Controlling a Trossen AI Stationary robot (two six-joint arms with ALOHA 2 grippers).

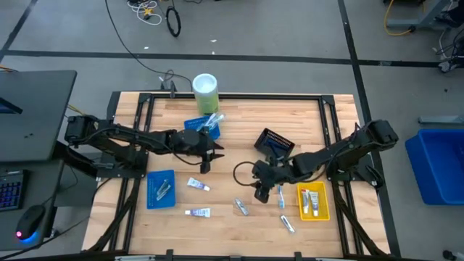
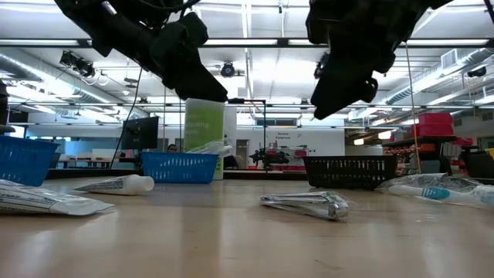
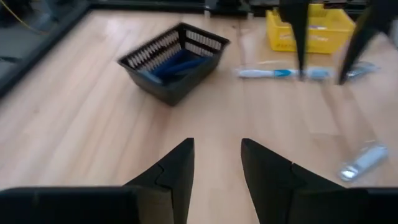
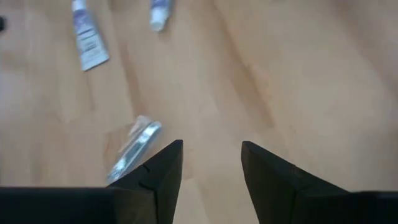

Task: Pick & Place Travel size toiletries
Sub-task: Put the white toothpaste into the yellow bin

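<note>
Nail clipper (image 2: 305, 205) lies nearest on the wooden table (image 1: 239, 156), both grippers part-open and empty under bright workshop lights.

Table (image 1: 239, 116) = pale wood planks, smooth w/ slight sheen; black basket (image 3: 175, 61) = matt plastic mesh; yellow tray (image 3: 311, 32) = glossy plastic; nail clipper (image 2: 306, 205) = shiny silver metal; tubes (image 4: 87, 34) = smooth white plastic.
</note>
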